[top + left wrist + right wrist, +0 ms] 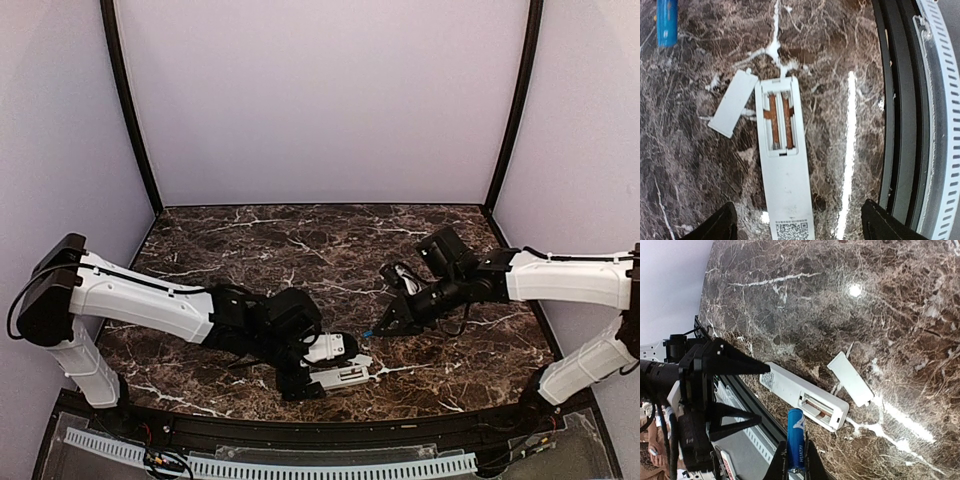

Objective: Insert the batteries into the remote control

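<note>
The left gripper (799, 225) hangs low over the marble table (250, 250) near its front edge. Its jaws are spread wide to either side of the remote control (782, 170) and have hold of nothing. The remote control lies flat, back up, its battery recess (779, 120) uncovered, with two copper-brown strips inside. The white battery cover (733, 102) lies loose and tilted on the table, just beside the recess end. Further right, the right gripper (795, 456) is clamped on the blue battery (795, 435), close to that same end of the remote control but apart from it
</note>
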Motion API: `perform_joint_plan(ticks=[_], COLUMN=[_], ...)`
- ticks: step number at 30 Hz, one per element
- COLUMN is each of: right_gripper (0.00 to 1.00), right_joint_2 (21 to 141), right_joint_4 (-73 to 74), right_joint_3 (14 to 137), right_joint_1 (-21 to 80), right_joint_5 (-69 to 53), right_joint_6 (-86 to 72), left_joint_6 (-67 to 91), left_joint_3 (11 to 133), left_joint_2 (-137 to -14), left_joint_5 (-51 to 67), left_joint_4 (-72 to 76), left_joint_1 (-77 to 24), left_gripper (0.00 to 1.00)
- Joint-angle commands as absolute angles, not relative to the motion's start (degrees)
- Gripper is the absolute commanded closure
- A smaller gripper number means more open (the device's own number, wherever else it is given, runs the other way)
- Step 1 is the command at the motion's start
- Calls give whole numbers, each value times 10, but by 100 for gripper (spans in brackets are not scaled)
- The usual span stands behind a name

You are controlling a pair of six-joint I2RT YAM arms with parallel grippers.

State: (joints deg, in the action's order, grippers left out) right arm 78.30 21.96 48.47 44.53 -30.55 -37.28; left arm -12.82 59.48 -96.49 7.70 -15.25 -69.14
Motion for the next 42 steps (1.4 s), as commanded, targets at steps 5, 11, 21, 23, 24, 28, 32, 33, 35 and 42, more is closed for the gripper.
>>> perform_joint_plan(ticks=[5, 11, 21, 23, 24, 28, 32, 33, 35, 42], right_gripper=[100, 100, 100, 100, 100, 100, 100, 100, 100, 100], right_joint_2=[800, 816, 815, 818, 822, 833, 839, 842, 850, 869], right_joint_4=[170, 139, 137, 129, 126, 117, 109, 106, 98, 80], right_joint_3=[456, 441, 433, 428, 426, 423, 422, 421, 420, 420], right_joint_1=[467, 480, 484, 486, 487, 491, 494, 494, 495, 503], right_joint_5=[-338, -340, -331, -335, -336, -341, -346, -348, -349, -355], right_joint_6=[-406, -431, -442, -446, -449, -453, -458, -458, -463, -473], left_joint_6=[-129, -140, -148, -144, -143, -132, -124, -122, -122, -113], left_joint_3=[523, 510, 508, 508, 509, 511, 511, 511, 510, 517], left_joint_2=[-951, -966, -981, -983, -985, -993, -995, -996, -998, -1006], left_joint_5=[12, 11, 45, 50, 55, 66, 75, 76, 78, 84], left_joint_4=[-112, -108, -103, -99, -96, -92, -90, -91, -90, -96], left_joint_1=[-684, -682, -682, -682, -682, -682, -682, -682, -682, -682], left_gripper=[18, 26, 45, 48, 50, 56, 61, 62, 66, 72])
